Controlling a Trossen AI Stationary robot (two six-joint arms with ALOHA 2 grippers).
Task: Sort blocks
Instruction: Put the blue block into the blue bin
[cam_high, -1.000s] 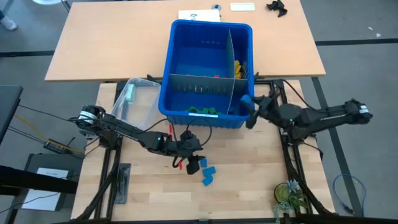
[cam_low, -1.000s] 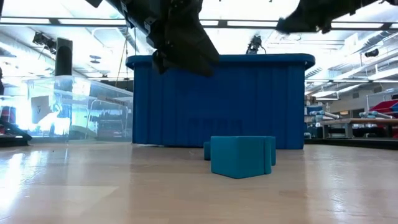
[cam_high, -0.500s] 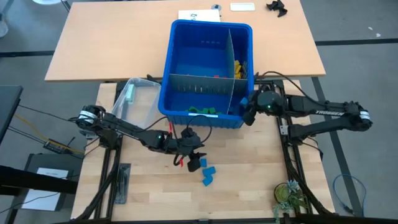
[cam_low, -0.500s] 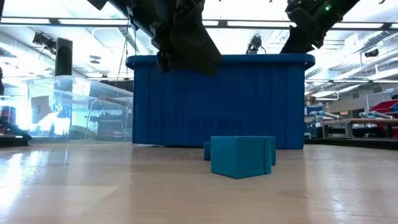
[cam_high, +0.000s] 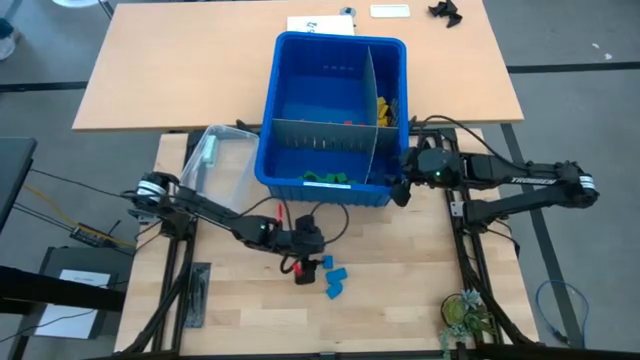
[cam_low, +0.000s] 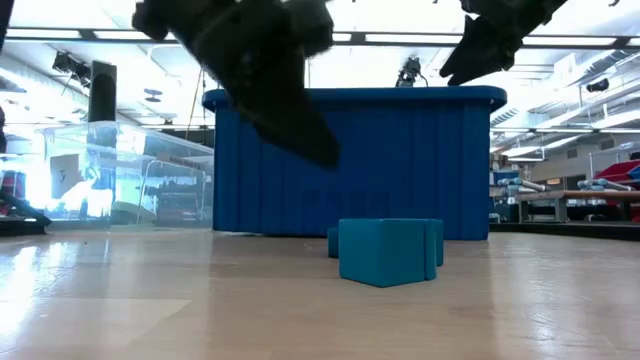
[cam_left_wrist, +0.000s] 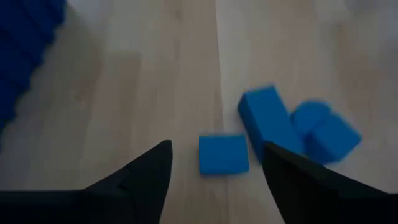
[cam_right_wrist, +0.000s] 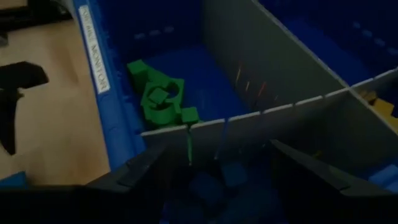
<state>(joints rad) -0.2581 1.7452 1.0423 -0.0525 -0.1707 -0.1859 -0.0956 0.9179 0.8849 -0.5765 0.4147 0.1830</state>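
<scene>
The left gripper (cam_left_wrist: 214, 163) hangs over loose blue blocks (cam_high: 333, 277) on the wooden table (cam_high: 400, 300), jaws spread and empty around a small square one (cam_left_wrist: 223, 154). It should drop straight and centred before closing. The right gripper (cam_right_wrist: 214, 163), open, seemingly empty, hovers over the blue bin (cam_high: 330, 42), near corner.

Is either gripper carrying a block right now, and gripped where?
Neither. The left gripper is open over a loose blue block on the table; the right gripper is open and empty above the blue bin.
</scene>
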